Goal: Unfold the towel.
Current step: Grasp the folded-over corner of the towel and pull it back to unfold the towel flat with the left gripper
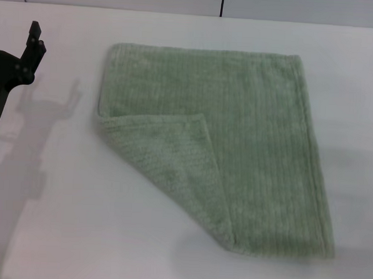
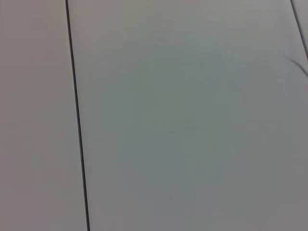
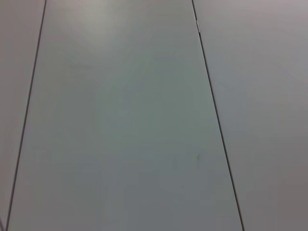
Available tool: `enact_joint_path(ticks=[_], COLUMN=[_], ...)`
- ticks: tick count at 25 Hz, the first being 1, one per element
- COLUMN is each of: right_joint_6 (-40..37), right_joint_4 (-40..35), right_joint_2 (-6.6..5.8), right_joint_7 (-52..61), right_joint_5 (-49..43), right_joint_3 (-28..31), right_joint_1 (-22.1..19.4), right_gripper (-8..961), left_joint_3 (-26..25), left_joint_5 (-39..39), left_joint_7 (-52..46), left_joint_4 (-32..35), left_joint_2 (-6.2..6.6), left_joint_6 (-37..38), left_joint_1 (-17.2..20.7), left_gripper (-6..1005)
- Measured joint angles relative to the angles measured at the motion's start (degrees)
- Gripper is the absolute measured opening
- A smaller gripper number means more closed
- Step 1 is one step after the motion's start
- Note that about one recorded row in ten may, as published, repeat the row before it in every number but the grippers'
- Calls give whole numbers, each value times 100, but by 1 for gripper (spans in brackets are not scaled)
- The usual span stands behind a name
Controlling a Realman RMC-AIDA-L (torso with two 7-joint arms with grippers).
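Your towel [image 1: 237, 136] lies flat on the white table [image 1: 56, 233], well to the right of the left gripper [image 1: 32, 47] and a little nearer the robot than its tip. One corner, the near one on the gripper's side, is turned over onto the cloth as a triangular flap [image 1: 167, 157], its tip pointing toward the middle of the towel and its diagonal crease running away from the gripper toward the near edge. That flap looks like the only fold left, so your job is probably down to one move: catch the flap's tip and draw it back toward the near left.

The left gripper hangs at the table's left side, well apart from the cloth and holding nothing; from this angle only one dark finger shows clearly, but it is open. It is the closer arm to the folded corner, which likely explains its being out.

The right gripper is out of the head view, and both wrist cameras show only bare pale panels with dark seams.
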Motion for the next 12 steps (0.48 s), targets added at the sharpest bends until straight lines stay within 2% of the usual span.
enact_joint_path(ticks=[12], right_joint_6=[43], right_joint_4=[11], right_joint_2=[-3], right_joint_7=[0], right_joint_5=[-33], right_joint_3=[-72], right_joint_1=[115], right_gripper=[822], left_joint_3=[0], left_joint_5=[-17], left_joint_7=[0], left_joint_4=[-16], left_joint_2=[7], left_joint_6=[0], left_joint_1=[-11], left_gripper=[782])
